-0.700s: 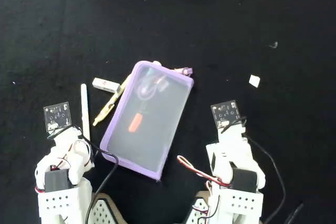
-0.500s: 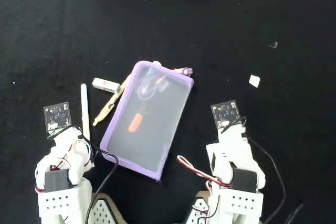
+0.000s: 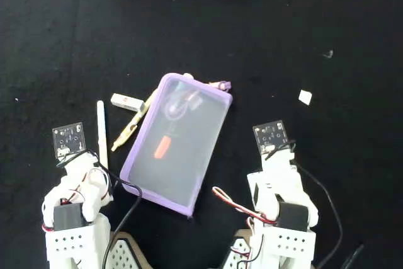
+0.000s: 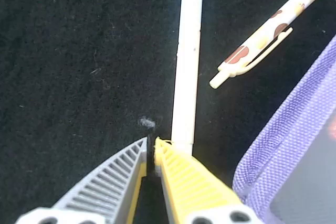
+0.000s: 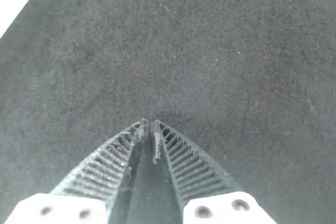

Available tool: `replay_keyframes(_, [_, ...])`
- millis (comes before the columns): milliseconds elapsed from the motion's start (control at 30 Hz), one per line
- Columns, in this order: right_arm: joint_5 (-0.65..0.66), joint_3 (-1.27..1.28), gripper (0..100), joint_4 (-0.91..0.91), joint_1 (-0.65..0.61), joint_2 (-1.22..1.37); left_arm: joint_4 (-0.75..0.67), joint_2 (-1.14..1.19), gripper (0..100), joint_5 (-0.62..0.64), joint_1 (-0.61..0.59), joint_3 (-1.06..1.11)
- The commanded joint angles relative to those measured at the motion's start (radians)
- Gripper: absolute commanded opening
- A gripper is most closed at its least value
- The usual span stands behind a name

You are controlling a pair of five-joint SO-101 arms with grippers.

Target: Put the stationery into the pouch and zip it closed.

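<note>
**Both my tools shut, three pieces lying outside the pouch**

The pouch (image 3: pixel 176 146) lies flat near the middle of the black counter (image 3: pixel 315 29), between my two arms and turned at a slant. It has a purple border and a cloudy see-through face. Through that face I make out a small orange-red piece (image 3: pixel 161 147) near the middle and a pale shape (image 3: pixel 182 104) toward the far end. The zipper pull (image 3: pixel 221 85) sits at the far corner; whether the zip is open or done up, I cannot tell.

Three pieces lie on the counter on the pouch's left side. The spotted pen (image 3: pixel 133 123) is just beside the purple edge, with the small white block (image 3: pixel 126 101) at its far end. The white stick (image 3: pixel 101 131) is a little further left.

My left tool (image 4: pixel 152 148) has its fingers pressed together, gripping nothing, and its tip is just short of the near end of the white stick. My right tool (image 5: pixel 148 129) is closed too, over bare counter to the right of the pouch.

A white scrap (image 3: pixel 305 97) lies well to the right, and the far half of the counter is open room.
</note>
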Motion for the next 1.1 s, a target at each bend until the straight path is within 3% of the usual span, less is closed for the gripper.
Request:
replay_keyframes(0, [-0.002, -0.002, 1.3, 0.006, 0.011, -0.073, 0.003, -0.009, 3, 0.000, -0.001, 0.019])
replay_keyframes(833, [-0.002, -0.002, 1.2, -0.003, 0.015, -0.074, 0.023, -0.008, 3, -0.006, -0.007, 0.019])
replay_keyframes(1067, [-0.002, -0.035, 1.2, -0.264, 0.015, -0.074, 0.023, -0.008, 3, -0.006, 0.004, 0.019])
